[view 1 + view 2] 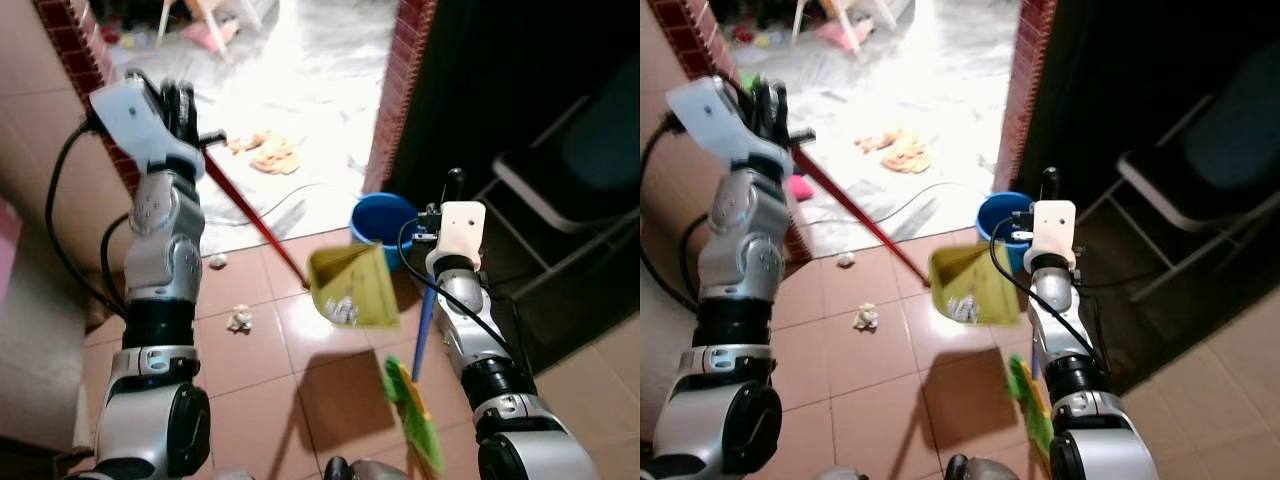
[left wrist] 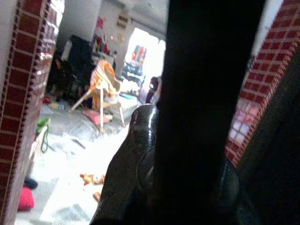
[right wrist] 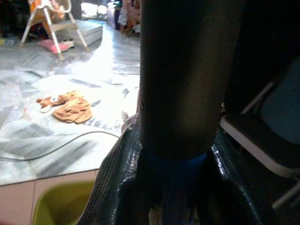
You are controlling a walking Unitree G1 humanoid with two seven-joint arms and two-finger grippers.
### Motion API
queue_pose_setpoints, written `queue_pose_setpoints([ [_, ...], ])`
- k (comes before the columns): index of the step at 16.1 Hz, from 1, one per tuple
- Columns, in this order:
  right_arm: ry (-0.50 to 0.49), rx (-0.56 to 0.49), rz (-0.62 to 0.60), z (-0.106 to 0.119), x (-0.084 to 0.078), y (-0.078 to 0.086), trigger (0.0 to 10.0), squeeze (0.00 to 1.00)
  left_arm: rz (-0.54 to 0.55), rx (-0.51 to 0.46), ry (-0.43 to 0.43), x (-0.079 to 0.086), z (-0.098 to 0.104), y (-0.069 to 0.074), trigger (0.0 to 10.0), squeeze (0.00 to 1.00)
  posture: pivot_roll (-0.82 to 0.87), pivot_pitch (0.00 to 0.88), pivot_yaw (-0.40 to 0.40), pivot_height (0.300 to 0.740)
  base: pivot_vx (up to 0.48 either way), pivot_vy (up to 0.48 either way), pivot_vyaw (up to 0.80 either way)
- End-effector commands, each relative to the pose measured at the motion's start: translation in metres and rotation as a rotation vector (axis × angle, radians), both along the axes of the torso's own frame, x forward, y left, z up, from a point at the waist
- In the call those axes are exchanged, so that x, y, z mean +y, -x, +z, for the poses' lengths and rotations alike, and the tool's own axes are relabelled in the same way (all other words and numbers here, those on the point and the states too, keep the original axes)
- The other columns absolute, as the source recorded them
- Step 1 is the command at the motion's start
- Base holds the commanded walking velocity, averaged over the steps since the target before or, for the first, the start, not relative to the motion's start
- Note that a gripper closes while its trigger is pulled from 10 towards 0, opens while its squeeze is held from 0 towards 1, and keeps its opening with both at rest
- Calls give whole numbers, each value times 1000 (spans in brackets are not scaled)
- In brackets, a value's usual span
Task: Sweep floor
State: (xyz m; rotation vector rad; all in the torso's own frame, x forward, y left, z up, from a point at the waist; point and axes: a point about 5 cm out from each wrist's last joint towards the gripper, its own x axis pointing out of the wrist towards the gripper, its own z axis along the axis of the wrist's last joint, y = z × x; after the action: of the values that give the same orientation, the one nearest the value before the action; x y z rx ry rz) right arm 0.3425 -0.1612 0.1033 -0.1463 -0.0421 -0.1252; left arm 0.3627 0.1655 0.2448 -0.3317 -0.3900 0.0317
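Because both tools are long, light and rigid, each handles best when held high on its shaft, where a small wrist turn swings the far end widely. The dustpan is a yellow-green plastic scoop on a red handle; it hangs raised above the tiled floor in front of the robot, with pale scraps lying inside it. As a judgement, the scoop is light but will spill if tipped forward, so it should be kept mouth-up. The broom, with a blue shaft and green bristles, stands beside the right arm, its head low near the floor; the bristles are soft and will flex.

The left claw is raised near the brick doorway and clenched around the top of the red handle. The right claw is closed around the upper blue shaft, as the right wrist view shows.

A blue bucket sits just behind the dustpan. Two crumpled paper scraps lie unswept on the tiles, one near the threshold.
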Motion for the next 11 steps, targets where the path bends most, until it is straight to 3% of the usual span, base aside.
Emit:
queue_pose_setpoints([
  [1,3,-25,14,7,3,-2,10000,0,24,-131,29,6,34,5,10000,0,-16,6,-14,740,352,0,0],
  [5,5,-21,25,7,5,-2,10000,0,32,-162,50,10,47,3,10000,0,-18,7,-14,740,419,0,0],
  [9,9,-21,26,8,5,-2,10000,0,21,-154,54,6,45,1,10000,0,-22,7,-11,740,453,0,-684],
  [11,12,-25,27,8,5,-1,10000,0,9,-154,53,2,45,1,10000,0,-27,9,-8,740,454,0,-222],
])
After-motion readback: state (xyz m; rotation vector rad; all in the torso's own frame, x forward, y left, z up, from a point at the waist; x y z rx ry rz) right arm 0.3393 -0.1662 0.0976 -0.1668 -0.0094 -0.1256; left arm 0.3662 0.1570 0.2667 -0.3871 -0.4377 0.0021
